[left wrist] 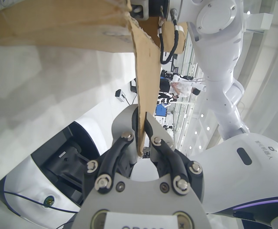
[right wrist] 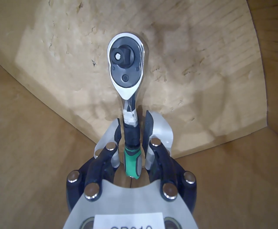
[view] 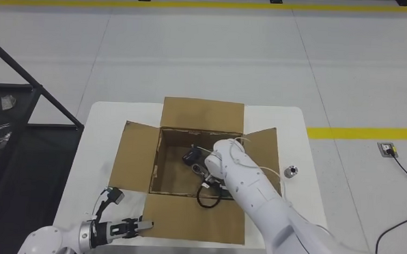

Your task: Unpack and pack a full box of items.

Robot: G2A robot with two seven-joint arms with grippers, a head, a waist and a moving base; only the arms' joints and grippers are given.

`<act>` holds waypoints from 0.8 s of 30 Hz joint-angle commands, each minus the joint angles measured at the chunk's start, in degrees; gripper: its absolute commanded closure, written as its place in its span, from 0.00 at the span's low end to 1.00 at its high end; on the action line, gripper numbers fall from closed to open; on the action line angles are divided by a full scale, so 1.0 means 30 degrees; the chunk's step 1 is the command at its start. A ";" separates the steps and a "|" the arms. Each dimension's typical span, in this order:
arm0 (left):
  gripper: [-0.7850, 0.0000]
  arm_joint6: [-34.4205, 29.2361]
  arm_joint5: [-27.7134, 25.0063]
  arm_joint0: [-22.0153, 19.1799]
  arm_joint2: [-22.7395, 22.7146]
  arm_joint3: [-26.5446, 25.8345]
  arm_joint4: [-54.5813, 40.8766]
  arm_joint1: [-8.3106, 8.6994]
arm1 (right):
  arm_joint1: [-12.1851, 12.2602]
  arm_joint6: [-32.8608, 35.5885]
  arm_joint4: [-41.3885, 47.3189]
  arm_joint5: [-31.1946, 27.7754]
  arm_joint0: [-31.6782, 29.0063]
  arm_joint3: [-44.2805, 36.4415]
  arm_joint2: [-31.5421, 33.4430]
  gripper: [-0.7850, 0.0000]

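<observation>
At the near edge of the table (view: 100, 143), the left claw (left wrist: 142, 128) is clamped tight on the edge of the near flap (left wrist: 147, 76) of the cardboard box (view: 202, 115). The box is seen open, with its four flaps spread outward. A looped black cable (view: 208, 197) and a small dark item (view: 190, 156) are seen on the right arm's wrist. The right claw (right wrist: 133, 128) is seen inside the box, set around the handle of a ratchet wrench (right wrist: 126, 62); whether the wrench is actually gripped cannot be told. The wrench is marked by a chrome head, a black square drive, white tape and a green-grey grip. A small metal cylinder (view: 292, 172) is seen on the table just beside the right flap.
</observation>
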 commanded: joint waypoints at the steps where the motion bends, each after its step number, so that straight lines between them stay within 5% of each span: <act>1: 1.00 0.0065 -0.0012 -0.0009 0.0043 -0.0038 -0.0035 0.0042 | -0.0042 0.0103 0.0018 0.0078 0.0011 0.0158 0.0016 0.74; 4: 1.00 0.0145 -0.0063 0.0004 0.0086 -0.0056 -0.0114 0.0098 | -0.0105 0.0207 -0.0030 0.0137 0.0023 0.0294 0.0002 0.80; 6: 1.00 0.0216 -0.0080 0.0016 0.0118 -0.0072 -0.0157 0.0133 | -0.0140 0.0193 -0.0035 0.0135 0.0038 0.0365 0.0010 1.00; 24: 1.00 0.2092 -0.0046 0.0084 0.0238 -0.0120 -0.0860 0.0339 | 0.0595 -0.4058 0.0747 -0.0550 0.0809 -0.0116 0.1227 1.00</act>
